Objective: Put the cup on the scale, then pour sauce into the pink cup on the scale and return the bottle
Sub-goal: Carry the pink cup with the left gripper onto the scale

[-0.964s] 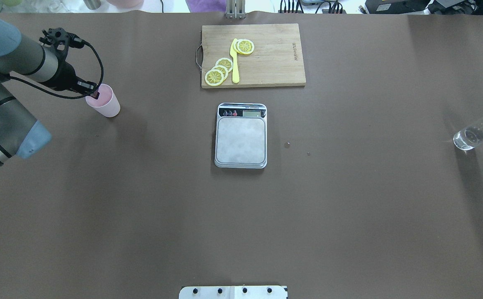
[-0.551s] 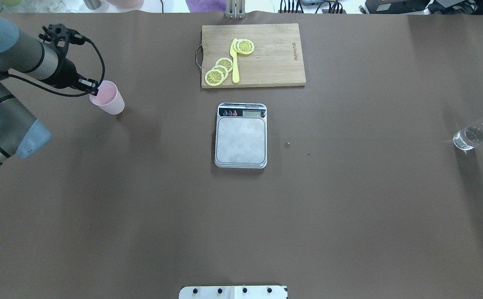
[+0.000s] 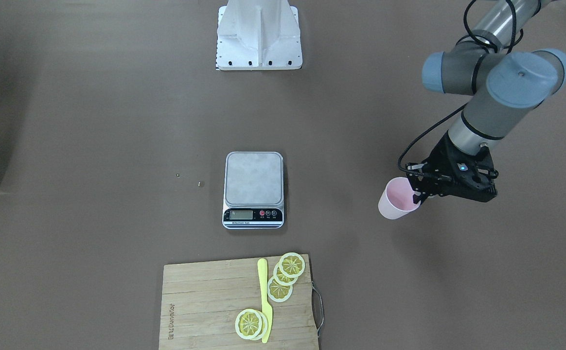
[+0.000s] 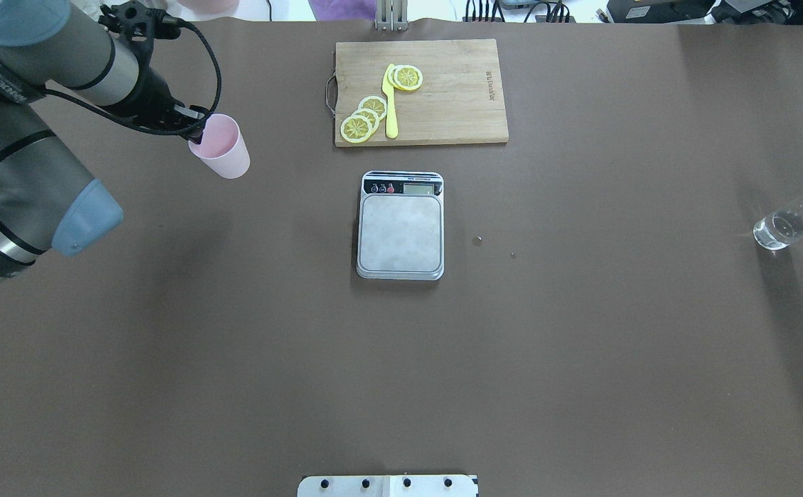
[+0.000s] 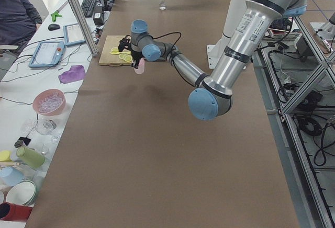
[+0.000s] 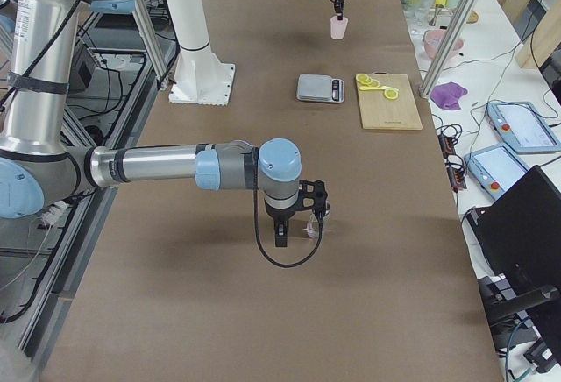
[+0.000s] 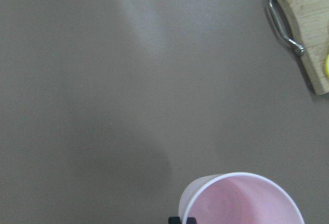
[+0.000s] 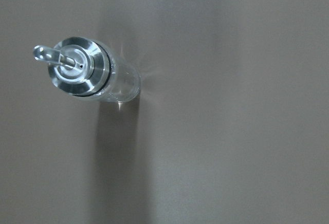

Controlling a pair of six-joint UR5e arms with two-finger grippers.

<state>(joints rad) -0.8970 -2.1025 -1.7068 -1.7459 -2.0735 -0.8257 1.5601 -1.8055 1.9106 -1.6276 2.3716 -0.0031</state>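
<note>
Left jaws pinch the rim of the pale pink cup [image 4: 221, 150], held upright over the left of the bench [image 4: 167, 331], apparently so it can land flat on the kitchen scale [image 4: 400, 231], well apart. Right jaws hang above the standing sauce bottle [image 4: 784, 226] — their opening cannot be told.
</note>
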